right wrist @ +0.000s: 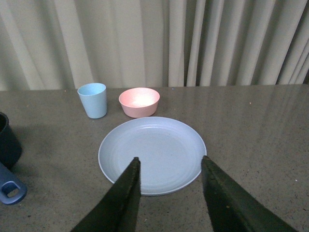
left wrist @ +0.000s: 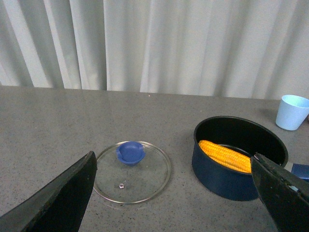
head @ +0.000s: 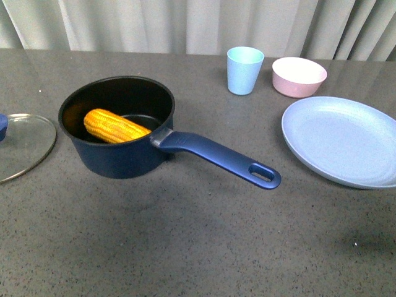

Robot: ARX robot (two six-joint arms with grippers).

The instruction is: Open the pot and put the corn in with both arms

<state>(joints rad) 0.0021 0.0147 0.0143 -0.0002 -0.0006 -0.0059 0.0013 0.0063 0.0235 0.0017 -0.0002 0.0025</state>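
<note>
My left hand (left wrist: 174,193) and right hand (right wrist: 169,193) hang spread wide, holding nothing. The corn (head: 116,126) lies inside the pot (head: 117,158), its lid (head: 21,145) at nine o'clock on the surface (head: 185,241).

Dark blue pot (head: 117,133), black inside, uncovered, upright on grey table, long handle with oval hole angled toward front right. Yellow-orange corn (head: 116,126) lying slanted inside, leaning against the wall.
</note>
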